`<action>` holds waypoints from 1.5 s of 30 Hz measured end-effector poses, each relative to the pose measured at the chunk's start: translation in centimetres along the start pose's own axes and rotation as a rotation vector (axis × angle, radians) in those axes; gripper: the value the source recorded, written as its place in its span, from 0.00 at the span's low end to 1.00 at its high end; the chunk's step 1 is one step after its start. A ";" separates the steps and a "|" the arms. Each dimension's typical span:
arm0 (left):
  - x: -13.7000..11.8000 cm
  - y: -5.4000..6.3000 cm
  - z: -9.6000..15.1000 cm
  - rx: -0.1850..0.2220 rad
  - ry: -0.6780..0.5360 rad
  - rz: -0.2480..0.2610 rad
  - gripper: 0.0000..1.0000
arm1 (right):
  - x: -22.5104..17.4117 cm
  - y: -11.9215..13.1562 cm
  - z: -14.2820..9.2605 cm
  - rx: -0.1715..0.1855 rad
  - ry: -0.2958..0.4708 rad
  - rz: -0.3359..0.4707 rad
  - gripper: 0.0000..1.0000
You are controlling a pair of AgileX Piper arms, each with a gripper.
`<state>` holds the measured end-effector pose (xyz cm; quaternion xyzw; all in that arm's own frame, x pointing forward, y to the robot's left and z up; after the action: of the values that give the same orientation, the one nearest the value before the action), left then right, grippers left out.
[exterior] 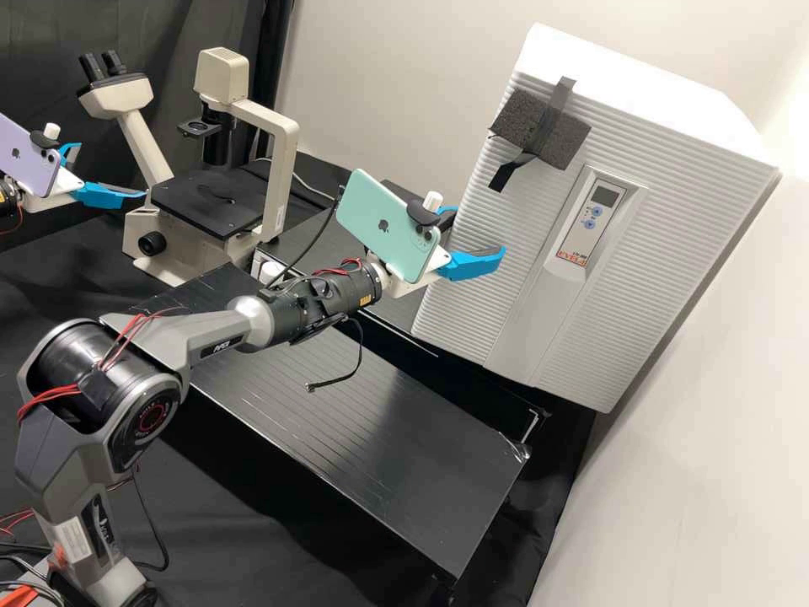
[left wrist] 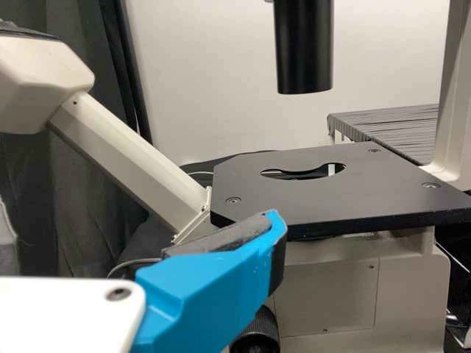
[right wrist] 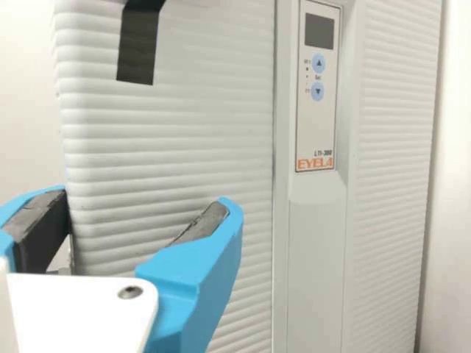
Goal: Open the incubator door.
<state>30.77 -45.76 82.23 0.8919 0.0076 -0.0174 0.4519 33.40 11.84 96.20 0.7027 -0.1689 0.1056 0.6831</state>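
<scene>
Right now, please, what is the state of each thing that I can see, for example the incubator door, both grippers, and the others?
Incubator door: closed
Incubator display: dark
Foam pad: taped to the door
Right gripper: open, fingers apart, in front of the door
Left gripper: open, near the microscope
Microscope: standing upright
Green phone: mounted on the right arm
Purple phone: mounted on the left arm

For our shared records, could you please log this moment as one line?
incubator door: closed | right pincer: open, in front of door | left pincer: open, beside microscope
</scene>
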 end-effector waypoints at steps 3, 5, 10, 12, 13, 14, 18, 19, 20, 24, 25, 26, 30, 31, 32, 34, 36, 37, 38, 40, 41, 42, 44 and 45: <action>0.0 0.0 0.0 0.000 0.000 0.000 1.00 | 0.0 -0.1 0.0 -0.001 -0.001 -0.011 0.00; 0.0 0.0 0.0 0.000 0.000 0.000 1.00 | 0.1 -0.1 0.1 -0.003 -0.005 -0.010 0.00; 0.0 0.0 0.0 0.000 0.000 0.000 1.00 | 0.1 -0.1 0.1 -0.003 -0.005 -0.012 0.00; 0.0 0.0 0.0 0.000 0.000 0.000 1.00 | 0.1 -0.1 0.1 -0.003 -0.005 -0.012 0.00; 0.0 0.0 0.0 0.000 0.000 0.000 1.00 | 0.1 -0.1 0.1 -0.003 -0.005 -0.012 0.00; 0.0 0.0 0.0 0.000 0.000 0.000 1.00 | 0.1 -0.1 0.1 -0.004 -0.004 -0.012 0.00; 0.0 0.0 0.0 0.000 0.000 0.000 1.00 | 0.1 -0.1 0.1 -0.004 -0.004 -0.012 0.00; 0.0 0.0 0.0 0.000 0.000 0.000 1.00 | 0.1 -0.1 0.1 -0.004 -0.004 -0.012 0.00; 0.0 0.0 0.0 0.000 0.000 0.000 1.00 | 0.1 -0.1 0.1 -0.004 -0.004 -0.012 0.00; 0.0 0.0 0.0 0.000 0.000 0.000 1.00 | 0.1 -0.1 0.1 -0.004 -0.004 -0.012 0.00; 0.0 0.0 0.0 0.000 0.000 0.000 1.00 | 0.1 -0.1 0.1 -0.004 -0.004 -0.012 0.00; 0.0 0.0 0.0 0.000 0.000 0.000 1.00 | 0.1 -0.1 0.1 -0.006 -0.003 -0.012 0.00; 0.0 0.0 0.0 0.000 0.000 0.000 1.00 | 0.1 0.0 0.1 -0.017 0.001 -0.014 0.00; 0.0 0.0 0.0 0.000 0.000 0.000 1.00 | 0.1 0.0 0.1 -0.019 0.003 -0.014 0.00; 0.0 0.0 0.0 0.000 0.000 0.000 1.00 | 0.1 0.0 0.2 -0.018 0.005 -0.013 0.00; 0.0 0.0 0.0 0.000 0.000 0.000 1.00 | 0.1 0.1 0.4 -0.027 0.004 -0.015 0.00; 0.0 0.0 0.0 0.000 0.000 0.000 1.00 | 0.1 0.2 0.4 -0.024 0.007 -0.014 0.00; 0.0 0.0 0.0 0.000 0.000 0.000 1.00 | 0.1 0.2 0.5 -0.026 0.010 -0.016 0.00; 0.0 0.0 0.0 0.000 0.000 0.000 1.00 | 0.1 0.2 0.6 -0.032 0.010 -0.017 0.00; 0.0 0.0 0.0 0.000 0.000 0.000 1.00 | 0.0 0.3 0.8 -0.031 0.011 -0.017 0.00; 0.0 0.0 0.0 0.000 0.000 0.000 1.00 | -0.1 0.4 0.9 -0.036 0.014 -0.017 0.00; 0.0 0.0 0.0 0.000 0.000 0.000 1.00 | -0.1 0.5 0.9 -0.033 0.012 -0.017 0.00; 0.0 0.0 0.0 0.000 0.000 0.000 1.00 | -0.4 0.6 1.3 -0.029 0.008 -0.020 0.00; 0.0 0.0 0.0 0.000 0.000 0.000 1.00 | -0.6 0.8 1.4 -0.027 0.012 -0.018 0.00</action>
<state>30.77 -45.76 82.23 0.8919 0.0076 -0.0174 0.4519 32.42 10.54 96.65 0.6942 -0.1599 0.1014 0.6945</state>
